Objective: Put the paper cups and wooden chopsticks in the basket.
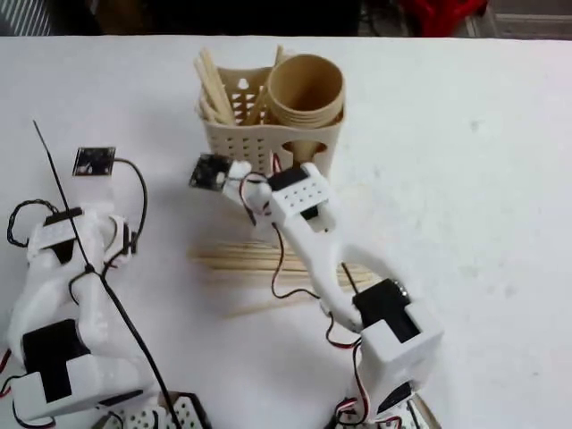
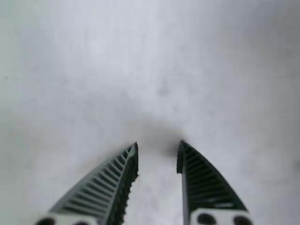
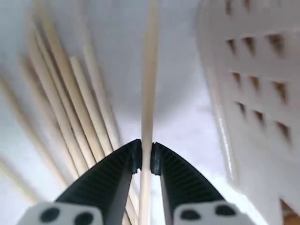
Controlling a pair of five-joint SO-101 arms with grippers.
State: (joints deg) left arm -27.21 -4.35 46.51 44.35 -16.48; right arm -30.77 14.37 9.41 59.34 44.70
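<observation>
right gripper [image 3: 146, 158], the nearer one, clamped narrow on one wooden chopstick [image 3: 149, 79], long axis running straight ahead past the jaws — basket [image 3: 248, 84] wall just beside, paper cups [image 1: 306, 85] already inside. left gripper [image 2: 157, 157] (farther off) parted over the table [image 2: 140, 56], holding nothing.

— Where do we find the basket [image 1: 268, 134]?
— At the far middle of the table [image 1: 483, 197]. We see the paper cups [image 1: 307, 89] stacked in its right side and the standing chopsticks [image 1: 217, 89] in its left side.
— And the loose chopsticks [image 1: 237, 259]?
— On the table before the basket, lying crosswise. We find the right gripper [image 3: 146, 157] just beside the basket's front wall, a single chopstick [image 3: 149, 70] pinched between its fingertips. The left gripper [image 2: 157, 154] hangs over bare table, well left of the basket.
</observation>
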